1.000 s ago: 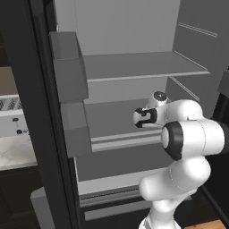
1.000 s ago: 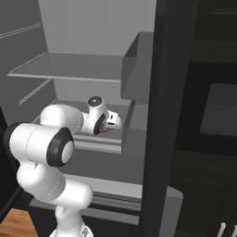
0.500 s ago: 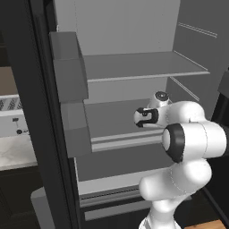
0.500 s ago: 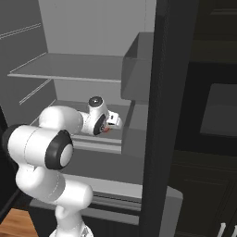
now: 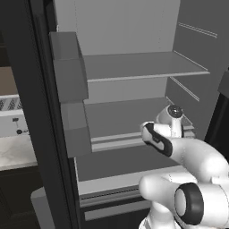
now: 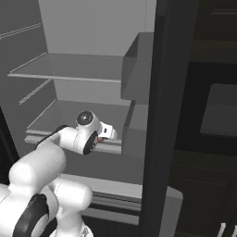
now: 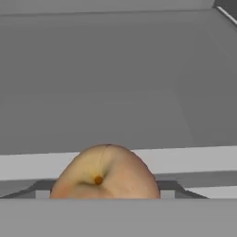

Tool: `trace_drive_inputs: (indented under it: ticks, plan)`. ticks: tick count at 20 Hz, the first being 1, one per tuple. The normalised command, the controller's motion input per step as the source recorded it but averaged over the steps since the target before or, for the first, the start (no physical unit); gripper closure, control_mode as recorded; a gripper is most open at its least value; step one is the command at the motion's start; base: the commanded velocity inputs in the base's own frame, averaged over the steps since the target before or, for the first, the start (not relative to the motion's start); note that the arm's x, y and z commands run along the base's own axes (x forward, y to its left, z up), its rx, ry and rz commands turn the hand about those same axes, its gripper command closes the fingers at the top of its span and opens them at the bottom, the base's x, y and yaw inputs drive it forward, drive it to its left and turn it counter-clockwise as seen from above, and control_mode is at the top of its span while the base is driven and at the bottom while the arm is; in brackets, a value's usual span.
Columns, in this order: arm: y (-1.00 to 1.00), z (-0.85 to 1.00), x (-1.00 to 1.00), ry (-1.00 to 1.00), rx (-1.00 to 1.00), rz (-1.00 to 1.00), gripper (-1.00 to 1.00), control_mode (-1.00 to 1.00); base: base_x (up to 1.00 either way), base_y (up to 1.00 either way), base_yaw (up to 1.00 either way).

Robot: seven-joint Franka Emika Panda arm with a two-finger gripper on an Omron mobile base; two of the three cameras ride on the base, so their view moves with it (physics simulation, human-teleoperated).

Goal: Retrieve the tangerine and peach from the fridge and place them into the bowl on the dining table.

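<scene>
The fridge (image 5: pixel 134 67) stands open, its light grey shelves bare. My gripper (image 7: pixel 105 190) is shut on the peach (image 7: pixel 105 173), a pinkish-tan fruit with its stem dimple facing the hand camera. In the left base view the hand (image 5: pixel 154 138) hangs just in front of the lower shelf's edge. From the right base view the gripper (image 6: pixel 104 135) shows a sliver of reddish peach (image 6: pixel 98 139) between its fingers. The tangerine, the bowl and the dining table are out of view.
Grey door bins (image 5: pixel 69 67) line the left fridge door, and more bins (image 6: pixel 136 69) hang on the right door. The black right door edge (image 6: pixel 162 115) stands close beside the hand. A pale counter (image 5: pixel 13 152) lies left of the fridge.
The hand has drawn back and down from over the lower shelf toward its front edge, with the peach still in the grip.
</scene>
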Motion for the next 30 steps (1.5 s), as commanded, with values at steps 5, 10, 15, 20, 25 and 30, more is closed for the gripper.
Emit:
trace_drive_inputs:
  ticks: [5, 10, 15, 20, 25, 30]
  plan:
    - [0.00, 0.99, -1.00, 0.00, 0.00, 0.00, 1.00, -1.00, 0.00, 0.00, 0.00]
    - [-0.02, 1.00, -1.00, 0.00, 0.00, 0.00, 1.00, -1.00, 0.00, 0.00, 0.00]
    - [0.00, 1.00, -1.00, 0.00, 0.00, 0.04, 1.00, -1.00, 0.00, 0.00, 0.00]
    - [0.00, 0.87, -0.99, 0.00, 0.00, 0.07, 1.00, -1.00, 0.00, 0.00, 0.00]
    - [0.10, 0.29, -0.71, 0.04, 0.00, 0.13, 1.00, -1.00, 0.00, 0.00, 0.00]
    - [0.04, 0.06, -0.19, 0.01, 0.00, 0.08, 1.00, -1.00, 0.00, 0.00, 0.00]
